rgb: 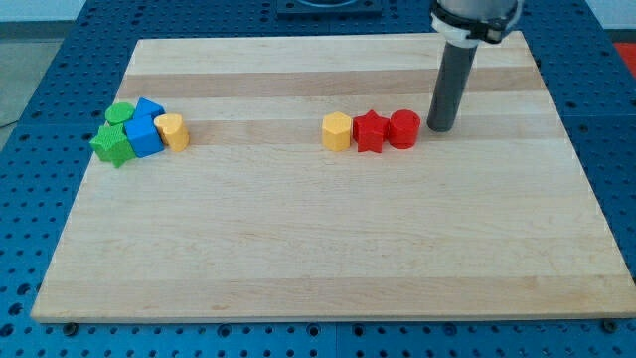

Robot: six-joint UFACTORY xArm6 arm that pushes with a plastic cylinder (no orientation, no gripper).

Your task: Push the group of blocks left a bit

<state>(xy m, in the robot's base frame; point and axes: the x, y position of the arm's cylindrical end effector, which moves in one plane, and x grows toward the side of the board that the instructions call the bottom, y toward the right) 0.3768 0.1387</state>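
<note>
A row of three touching blocks lies right of the board's centre: a yellow hexagon point(337, 131), a red star-like block point(370, 130) and a red cylinder point(403, 129). My tip point(440, 128) stands just to the right of the red cylinder, a small gap apart from it. A second cluster sits at the view's left: a green cylinder point(121, 112), a green star-like block point(112, 145), two blue blocks point(144, 136) point(149, 107) and a yellow block point(173, 130).
The wooden board point(328, 249) lies on a blue perforated table point(40, 60). The arm's body point(475, 15) hangs over the board's top right part.
</note>
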